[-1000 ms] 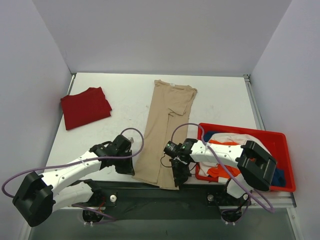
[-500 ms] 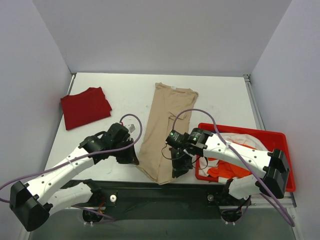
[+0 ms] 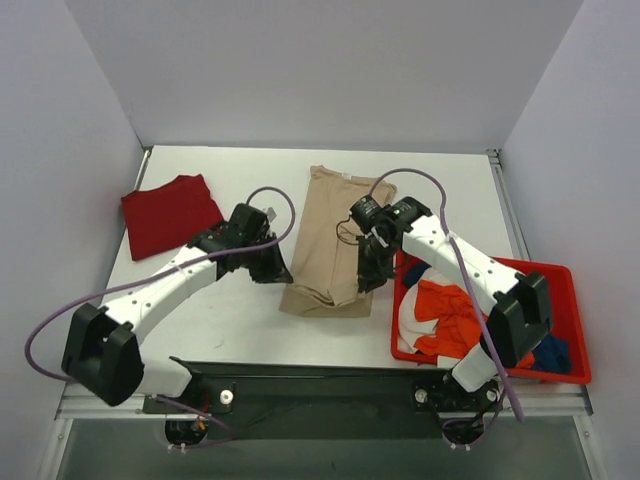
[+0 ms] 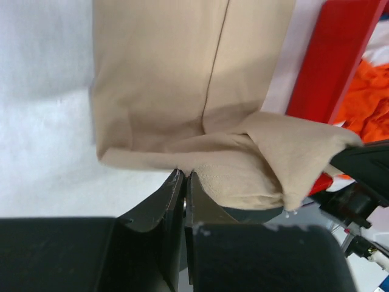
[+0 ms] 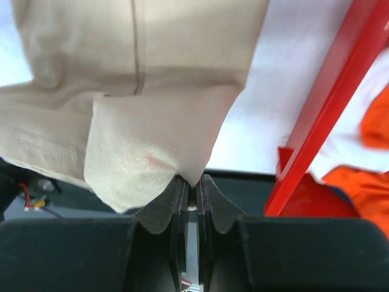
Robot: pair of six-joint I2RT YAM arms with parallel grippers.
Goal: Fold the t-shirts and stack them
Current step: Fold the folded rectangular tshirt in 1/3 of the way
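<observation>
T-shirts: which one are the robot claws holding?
The beige tee: the left gripper and right gripper both pinch it. The red tee lies alone; the orange tee and white tee sit in the bin.

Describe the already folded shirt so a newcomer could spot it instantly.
Start on the white table, far left corner. The dark red t-shirt lies there, a flat folded square. Unlike the long beige t-shirt mid-table and the tees heaped in the red bin, it lies alone.

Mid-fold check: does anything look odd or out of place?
A faint reddish smudge marks the beige t-shirt just above where the right pincer pinches it, in the right wrist view. Nothing else stands out.
</observation>
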